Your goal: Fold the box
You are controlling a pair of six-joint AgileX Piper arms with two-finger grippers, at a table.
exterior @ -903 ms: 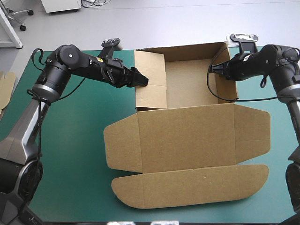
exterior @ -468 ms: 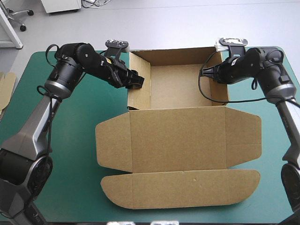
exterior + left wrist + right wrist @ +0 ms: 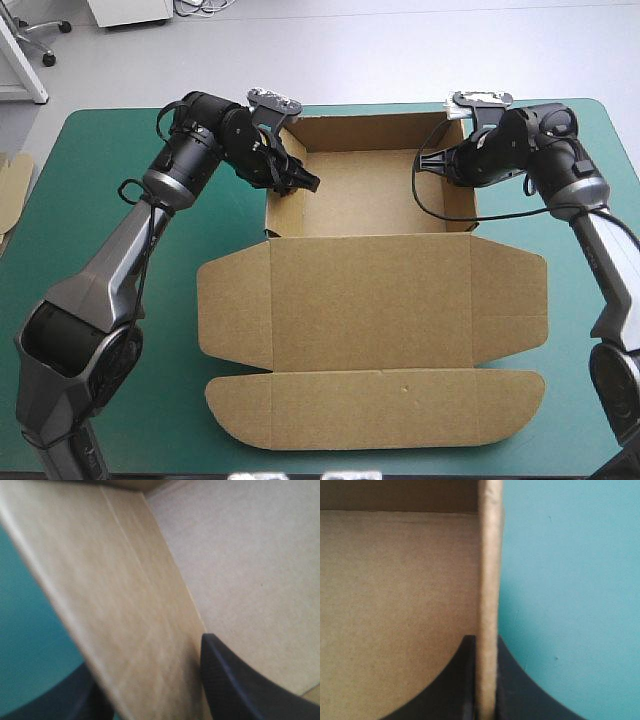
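Two side walls of the brown cardboard box [image 3: 370, 195] now stand upright, the left gripper [image 3: 303, 183] closing on one and the right gripper [image 3: 447, 165] pinching the other. Earlier the left wall leaned inward, so the tray looks formed.

box [image 3: 370, 300] open tray on desk [image 3: 163, 257], lid flat; left claw [image 3: 305, 183] at left wall, right claw [image 3: 447, 165] at right wall

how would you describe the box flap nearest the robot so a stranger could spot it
On the teal-green table the brown box lies open, its tray at the far side, its lid flat toward the near edge. The flap is the strip hinged on the lid's near end. Unlike the short side flaps, it spans the full width with rounded ends.
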